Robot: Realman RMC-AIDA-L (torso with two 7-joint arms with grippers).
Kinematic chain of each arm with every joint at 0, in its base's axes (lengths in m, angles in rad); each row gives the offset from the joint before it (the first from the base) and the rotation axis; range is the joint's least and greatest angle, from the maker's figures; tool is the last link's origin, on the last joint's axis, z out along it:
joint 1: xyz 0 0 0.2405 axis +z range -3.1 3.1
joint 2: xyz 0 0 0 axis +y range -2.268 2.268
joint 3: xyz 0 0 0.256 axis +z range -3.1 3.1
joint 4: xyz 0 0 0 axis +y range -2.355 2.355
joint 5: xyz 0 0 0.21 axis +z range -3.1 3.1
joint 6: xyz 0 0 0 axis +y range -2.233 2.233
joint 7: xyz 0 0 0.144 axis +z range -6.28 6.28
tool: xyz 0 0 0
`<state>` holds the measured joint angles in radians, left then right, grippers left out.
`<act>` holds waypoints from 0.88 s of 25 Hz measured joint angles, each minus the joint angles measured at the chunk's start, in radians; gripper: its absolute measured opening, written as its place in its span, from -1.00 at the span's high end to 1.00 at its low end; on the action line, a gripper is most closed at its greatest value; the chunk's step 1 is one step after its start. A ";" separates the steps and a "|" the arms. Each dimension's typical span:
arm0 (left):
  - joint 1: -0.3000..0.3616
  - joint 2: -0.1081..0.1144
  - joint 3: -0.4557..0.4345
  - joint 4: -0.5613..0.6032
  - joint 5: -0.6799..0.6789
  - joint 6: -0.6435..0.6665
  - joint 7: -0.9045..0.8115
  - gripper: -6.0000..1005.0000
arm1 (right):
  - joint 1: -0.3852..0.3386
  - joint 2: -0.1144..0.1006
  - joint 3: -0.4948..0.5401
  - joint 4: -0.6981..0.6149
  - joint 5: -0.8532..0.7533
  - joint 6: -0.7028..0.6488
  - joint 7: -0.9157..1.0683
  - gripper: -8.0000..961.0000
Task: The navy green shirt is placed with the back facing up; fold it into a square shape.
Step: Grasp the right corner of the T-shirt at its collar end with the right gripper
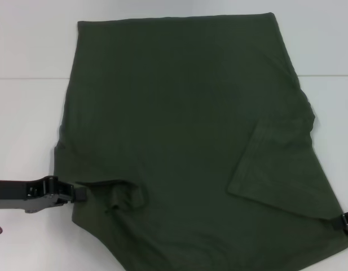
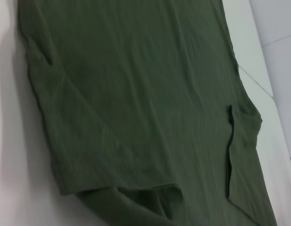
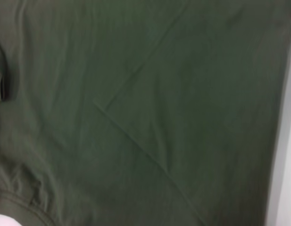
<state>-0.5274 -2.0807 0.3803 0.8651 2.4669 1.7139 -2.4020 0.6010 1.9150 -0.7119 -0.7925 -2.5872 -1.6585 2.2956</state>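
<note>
navy green shirt (image 1: 179, 130) — flat, sleeves folded inward

Soft even light, faint shadows, right wrist view blurred.

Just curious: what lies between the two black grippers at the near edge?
In the head view, only the dark olive-green cotton shirt spans from the left gripper to the right gripper, its sleeves folded inward.
</note>
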 joint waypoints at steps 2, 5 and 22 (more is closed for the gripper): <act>-0.001 0.001 0.002 0.000 0.000 -0.005 -0.002 0.94 | -0.003 0.001 0.000 0.001 0.000 0.003 0.000 -0.59; -0.003 0.001 0.003 -0.008 0.000 -0.012 -0.003 0.94 | -0.007 0.001 -0.001 0.001 -0.001 0.008 0.000 -0.59; -0.006 0.002 0.000 -0.014 0.000 -0.020 -0.005 0.94 | 0.001 0.025 -0.032 0.023 0.000 0.041 -0.011 -0.59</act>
<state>-0.5335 -2.0783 0.3803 0.8513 2.4666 1.6934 -2.4073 0.6015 1.9396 -0.7436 -0.7699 -2.5870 -1.6178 2.2848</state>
